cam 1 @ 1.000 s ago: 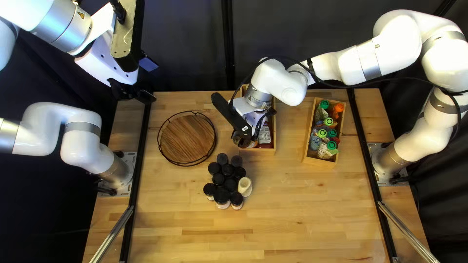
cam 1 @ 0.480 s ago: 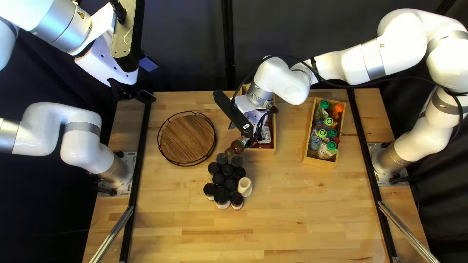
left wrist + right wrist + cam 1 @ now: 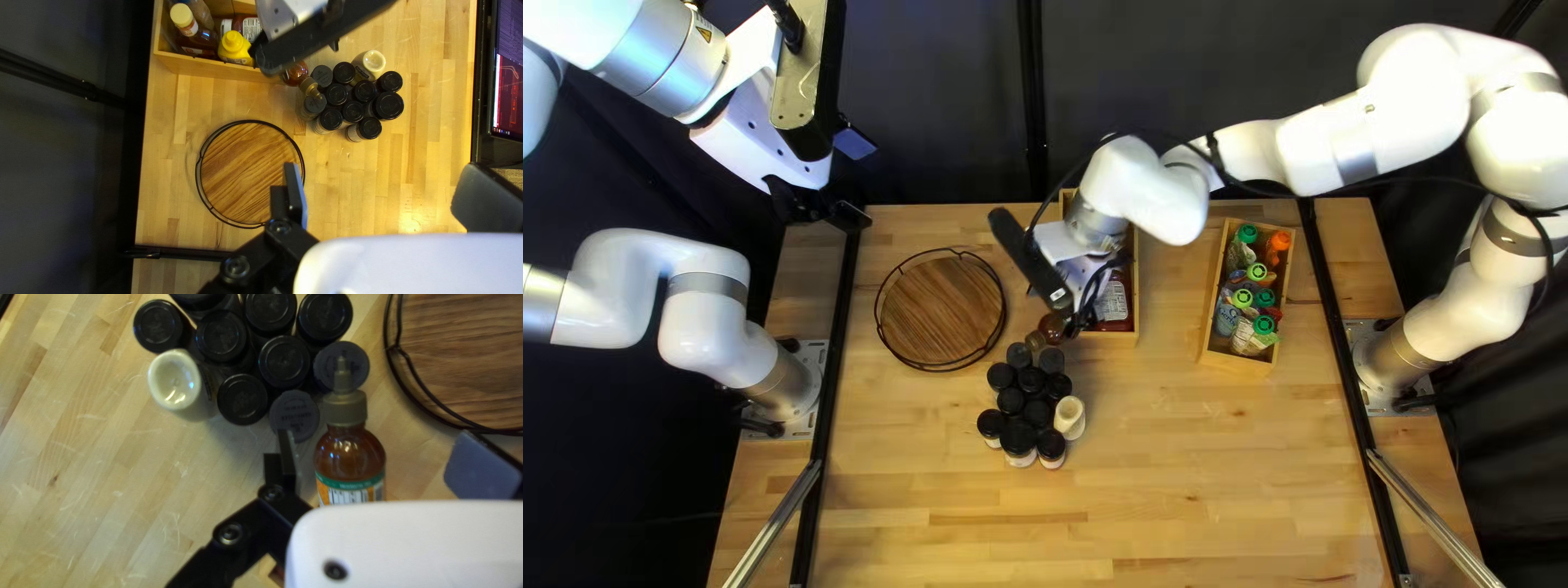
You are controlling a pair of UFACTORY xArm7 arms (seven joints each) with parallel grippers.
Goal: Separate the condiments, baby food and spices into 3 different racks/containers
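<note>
My right gripper [image 3: 1069, 309] is low beside the middle crate's near left corner. In the right wrist view the gripper [image 3: 376, 449] stands wide open; an amber bottle with a brown nozzle [image 3: 350, 457] is between its fingers, closer to one, its nozzle toward the spice jars [image 3: 284, 362]. Black-lidded jars and a cream jar [image 3: 1069, 415] stand clustered. The middle crate [image 3: 218, 71] holds sauce bottles; the right crate [image 3: 1236, 362] holds pouches [image 3: 1244, 296]. The wooden round rack [image 3: 942, 310] is bare. Raised at the upper left, my left gripper [image 3: 817, 208], in its wrist view [image 3: 380, 179], is open and holds nothing.
The right arm [image 3: 1318, 147] reaches across above the table's far side, its cable [image 3: 1367, 180] looping along it. Black rails [image 3: 827, 403] run along both table sides. A screen [image 3: 508, 81] stands past the table edge in the left wrist view.
The amber bottle, mostly hidden a second ago, now shows nearer the jars. My right gripper has shifted slightly left over the last half second. The left arm has stayed still.
</note>
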